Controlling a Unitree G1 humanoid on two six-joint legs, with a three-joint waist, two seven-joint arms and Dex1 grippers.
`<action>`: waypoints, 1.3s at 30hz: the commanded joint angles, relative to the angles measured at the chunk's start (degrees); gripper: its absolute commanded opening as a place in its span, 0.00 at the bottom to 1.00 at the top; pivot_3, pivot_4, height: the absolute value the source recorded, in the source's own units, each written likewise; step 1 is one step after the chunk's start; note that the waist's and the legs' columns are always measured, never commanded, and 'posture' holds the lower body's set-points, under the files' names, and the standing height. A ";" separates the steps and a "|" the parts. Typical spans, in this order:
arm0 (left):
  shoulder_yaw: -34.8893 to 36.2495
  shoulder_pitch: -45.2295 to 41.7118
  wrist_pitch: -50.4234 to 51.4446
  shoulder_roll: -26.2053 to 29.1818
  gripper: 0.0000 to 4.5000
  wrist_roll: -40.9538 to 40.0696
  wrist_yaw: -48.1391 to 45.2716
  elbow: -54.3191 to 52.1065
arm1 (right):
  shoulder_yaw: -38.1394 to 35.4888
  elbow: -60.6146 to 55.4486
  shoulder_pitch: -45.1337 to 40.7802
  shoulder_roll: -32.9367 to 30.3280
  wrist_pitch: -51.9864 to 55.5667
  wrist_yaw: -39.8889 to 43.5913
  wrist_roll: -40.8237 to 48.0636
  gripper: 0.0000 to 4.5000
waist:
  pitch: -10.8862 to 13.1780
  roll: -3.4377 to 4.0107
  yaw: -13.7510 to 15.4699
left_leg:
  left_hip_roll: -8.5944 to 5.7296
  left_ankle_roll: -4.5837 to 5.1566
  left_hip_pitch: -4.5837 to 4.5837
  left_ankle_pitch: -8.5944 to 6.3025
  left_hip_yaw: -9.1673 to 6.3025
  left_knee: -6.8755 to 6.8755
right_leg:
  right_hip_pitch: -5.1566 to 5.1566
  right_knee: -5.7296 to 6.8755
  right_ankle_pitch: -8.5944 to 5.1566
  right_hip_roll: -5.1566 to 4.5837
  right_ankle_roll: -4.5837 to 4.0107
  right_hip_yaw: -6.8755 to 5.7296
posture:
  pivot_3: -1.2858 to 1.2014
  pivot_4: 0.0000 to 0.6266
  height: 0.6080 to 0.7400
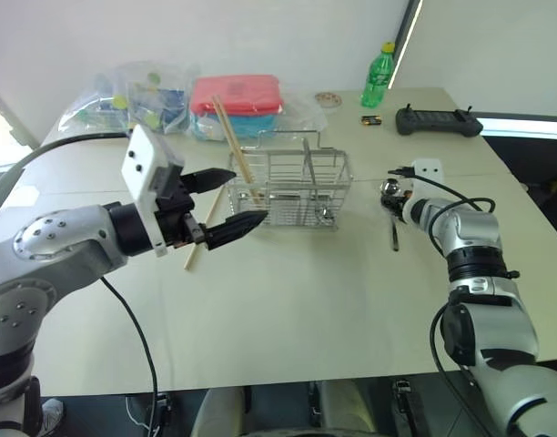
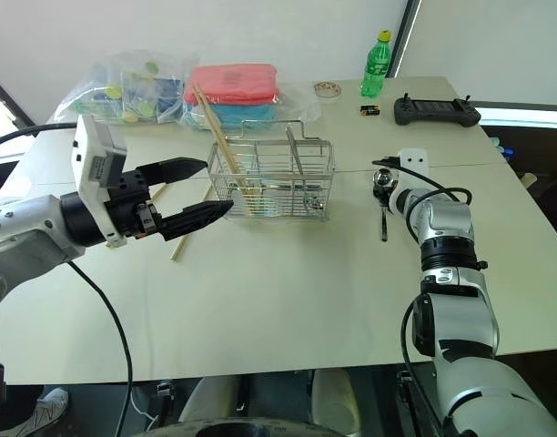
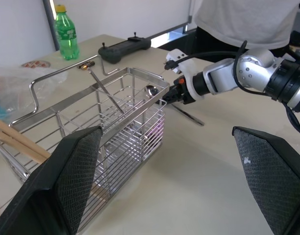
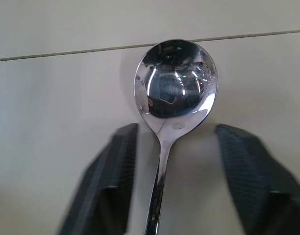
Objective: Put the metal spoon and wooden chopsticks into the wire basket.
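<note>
Pale table (image 1: 288, 309) under white walls. Left gripper (image 1: 226, 203) hovers spread wide and empty beside the basket (image 1: 292, 187), where chopsticks (image 1: 233, 137) lean; two sticks lie on the table. Right gripper (image 4: 172, 171) straddles the shiny spoon (image 4: 175, 93), fingers (image 4: 108, 171) apart, not yet pinching.

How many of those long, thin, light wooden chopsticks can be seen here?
4 at least: a leaning pair stands in the silver wire basket's left end, and two sticks lie on the table beside it, partly behind the left gripper. More may be hidden.
</note>
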 commanded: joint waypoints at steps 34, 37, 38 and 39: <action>3.50 -0.71 -1.91 -0.62 1.00 4.65 -2.72 3.01 | -6.51 -30.53 -14.04 11.28 -8.23 5.15 19.32 0.02 | 0.13 -0.01 0.31 | 0.17 0.01 0.11 0.00 -0.08 -0.39 | -0.30 0.47 0.04 0.20 0.26 0.05 | 0.52 0.24 0.76; 4.78 0.26 -1.55 -0.48 1.00 3.76 -2.18 2.10 | -3.27 -34.02 -9.84 13.97 -8.66 5.03 19.00 0.02 | 0.15 -0.01 0.45 | 0.13 0.00 0.01 0.00 -0.09 -0.27 | -0.32 0.49 -0.07 0.17 0.07 0.05 | 0.52 0.24 0.76; 5.05 0.59 -1.45 -0.38 1.00 3.63 -2.10 1.81 | -2.81 -34.56 -8.94 14.45 -8.73 4.90 19.06 0.02 | 0.15 -0.01 0.32 | 0.13 0.00 0.01 0.00 -0.09 -0.23 | -0.32 0.49 -0.07 0.17 0.07 0.07 | 0.52 0.24 0.76; 5.36 0.88 -1.37 -0.28 1.00 3.62 -2.00 1.61 | -2.44 -34.77 -7.88 14.94 -9.01 4.78 18.99 0.02 | 0.16 -0.01 0.27 | 0.12 0.00 0.01 0.00 -0.08 -0.23 | -0.32 0.49 -0.06 0.17 0.07 0.10 | 0.52 0.24 0.76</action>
